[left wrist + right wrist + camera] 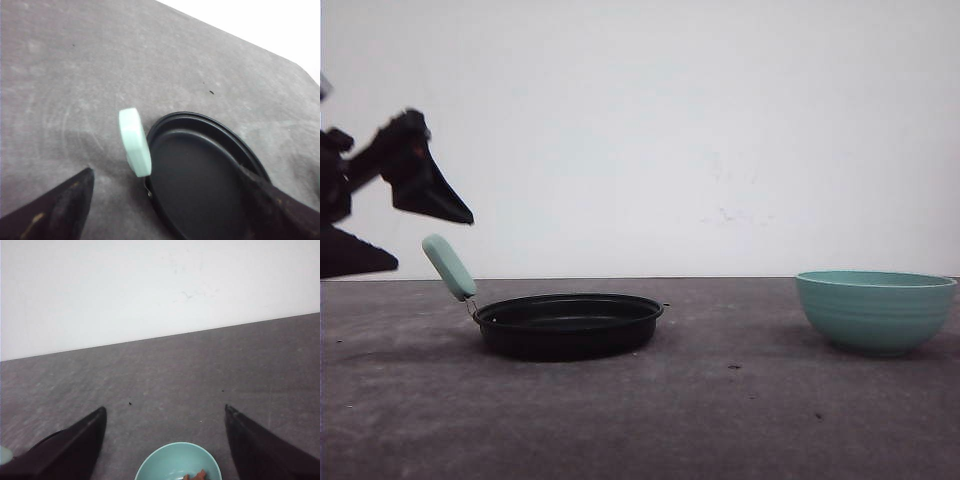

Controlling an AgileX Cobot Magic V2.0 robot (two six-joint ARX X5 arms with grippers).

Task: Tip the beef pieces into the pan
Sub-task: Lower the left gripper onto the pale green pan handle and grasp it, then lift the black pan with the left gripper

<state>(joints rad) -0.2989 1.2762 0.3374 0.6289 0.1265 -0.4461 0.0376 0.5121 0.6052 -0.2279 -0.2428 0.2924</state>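
In the front view the pan (568,322), shallow, round and black, sits left of centre on the grey, matte table (720,420), its mint handle (449,266) angled up toward the left gripper (420,235) at the left edge, whose jaws stand apart and hold nothing. A wide bare stretch separates the pan from the smooth teal bowl (876,310) at right.

In the left wrist view, spread dark fingers (60,212) flank the handle (135,142); the pan's inside looks bare.

In the right wrist view the right gripper (162,440) is spread wide over the bowl (170,465), where orange-brown beef pieces (194,476) peek at the bottom edge.
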